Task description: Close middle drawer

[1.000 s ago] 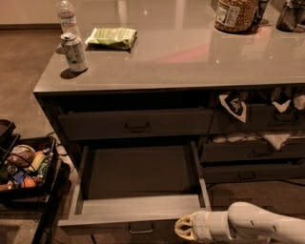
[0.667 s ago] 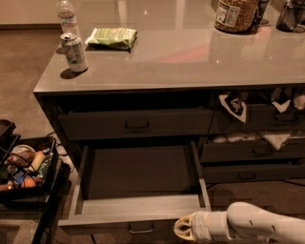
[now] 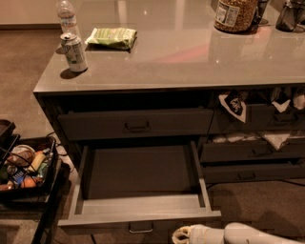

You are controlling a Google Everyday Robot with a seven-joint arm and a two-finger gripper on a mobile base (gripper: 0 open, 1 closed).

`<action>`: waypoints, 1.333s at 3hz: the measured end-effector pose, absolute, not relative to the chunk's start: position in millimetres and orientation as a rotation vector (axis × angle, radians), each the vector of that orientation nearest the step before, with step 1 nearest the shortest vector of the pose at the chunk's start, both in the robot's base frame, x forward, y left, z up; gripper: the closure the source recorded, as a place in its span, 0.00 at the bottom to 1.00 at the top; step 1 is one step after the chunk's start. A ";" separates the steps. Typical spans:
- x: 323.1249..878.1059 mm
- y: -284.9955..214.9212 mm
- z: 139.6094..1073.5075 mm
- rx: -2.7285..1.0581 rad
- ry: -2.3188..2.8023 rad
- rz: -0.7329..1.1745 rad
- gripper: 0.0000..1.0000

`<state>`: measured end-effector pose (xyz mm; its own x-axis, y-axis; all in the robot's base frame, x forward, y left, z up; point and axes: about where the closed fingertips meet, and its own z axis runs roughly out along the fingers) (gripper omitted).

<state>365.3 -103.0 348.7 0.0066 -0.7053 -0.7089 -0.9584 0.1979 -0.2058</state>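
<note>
Tool (image 3: 182,235) low before open middle drawer (image 3: 138,178), cluttered bin (image 3: 28,190) alongside.

Grey countertop (image 3: 190,62): water bottle (image 3: 66,16) at its far left corner, soda can (image 3: 75,51) by the left edge, green snack bag (image 3: 112,37) just beside, jar (image 3: 236,14) at the far edge. The gripper (image 3: 181,235) sits low, before the front edge.

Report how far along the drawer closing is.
Done: nothing yet; the middle drawer stands pulled far out, its grey interior exposed. In hand: the gripper sits low at the drawer's front, right of its handle; contact is unclear. Left: pushing the front in until it is shut into the cabinet.
</note>
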 end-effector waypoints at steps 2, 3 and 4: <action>385.7 -111.8 326.8 -1.409 1.825 0.274 1.00; 407.4 -116.4 331.7 -1.381 1.824 0.192 1.00; 459.2 -122.8 339.2 -1.372 1.812 0.131 1.00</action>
<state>459.2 -122.8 339.2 -0.0497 -0.7472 -0.6627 -0.8346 0.3956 -0.3835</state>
